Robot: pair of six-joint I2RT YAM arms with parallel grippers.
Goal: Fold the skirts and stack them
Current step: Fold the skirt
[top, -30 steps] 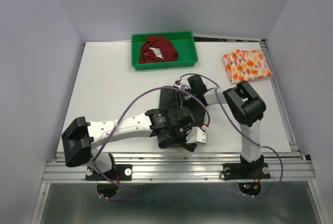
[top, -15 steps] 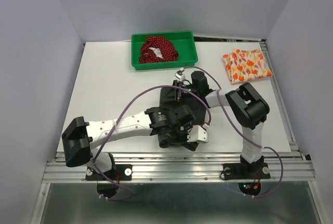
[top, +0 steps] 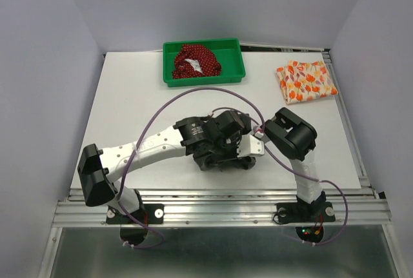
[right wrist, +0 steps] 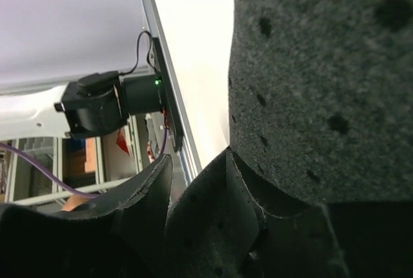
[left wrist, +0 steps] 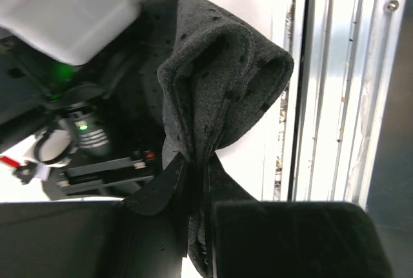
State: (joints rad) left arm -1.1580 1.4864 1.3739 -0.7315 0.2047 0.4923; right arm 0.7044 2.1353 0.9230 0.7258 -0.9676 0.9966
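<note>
Left jaws are clamped on a bunched pinch of the charcoal-grey skirt (left wrist: 219, 78). The cloth gathers to a narrow waist where they bite and balloons into a loose fold beyond. Right jaws are partly open at another part of the same skirt, whose cloth fills the right wrist view.

The skirt is held by the left arm, over the near middle of the counter (top: 135, 97). It looks like a soft, felt-like fabric: light, limp, not slippery, and likelier to bunch than lie flat. Two corners along one edge, drawn apart, would probably serve better than a mid-cloth pinch.

The red dotted skirt (top: 203, 55) lies crumpled in the green tray (top: 233, 62). The orange-and-white skirt (top: 306, 80) sits folded at the far right.
</note>
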